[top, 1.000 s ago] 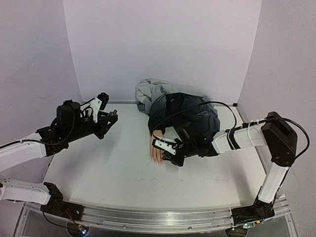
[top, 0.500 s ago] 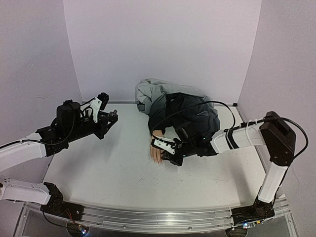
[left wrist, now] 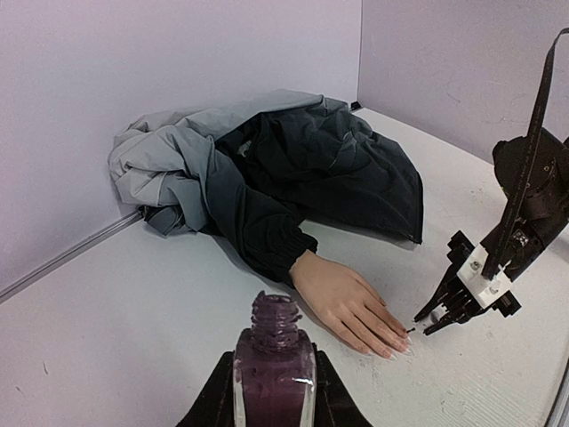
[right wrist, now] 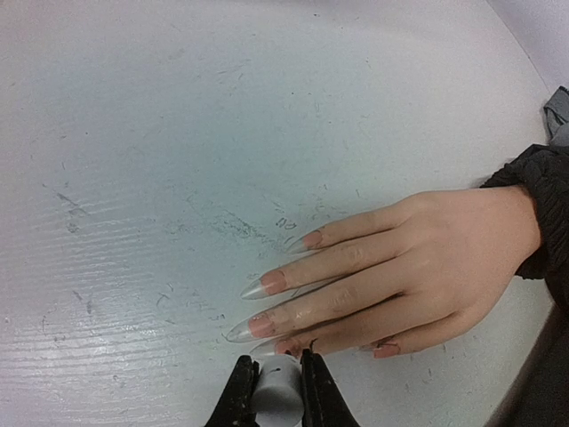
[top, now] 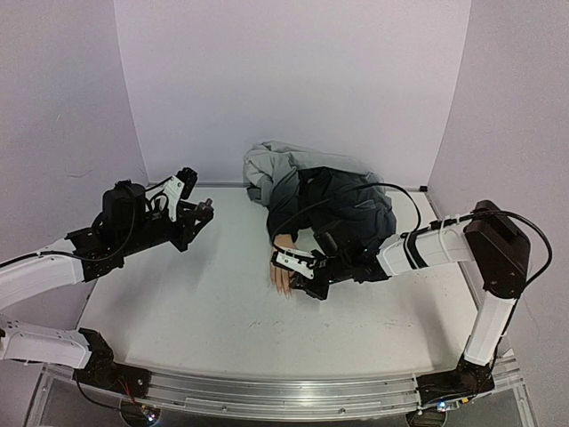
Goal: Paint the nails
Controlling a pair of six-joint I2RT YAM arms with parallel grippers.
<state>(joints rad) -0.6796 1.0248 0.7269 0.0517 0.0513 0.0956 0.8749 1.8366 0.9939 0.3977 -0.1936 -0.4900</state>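
— What does the right gripper (right wrist: 277,381) hold?
— Its fingers clamp a white cap (right wrist: 277,393). The nails (right wrist: 260,286) lie just ahead of the fingertips, on the mannequin hand (right wrist: 418,258).
— And the left gripper (left wrist: 274,396)?
— Clenched on an uncapped purple polish bottle (left wrist: 274,360), with the nails well beyond its fingers.

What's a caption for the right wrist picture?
Right gripper pinches a white cylindrical cap near the long pointed nails of a peach mannequin hand.
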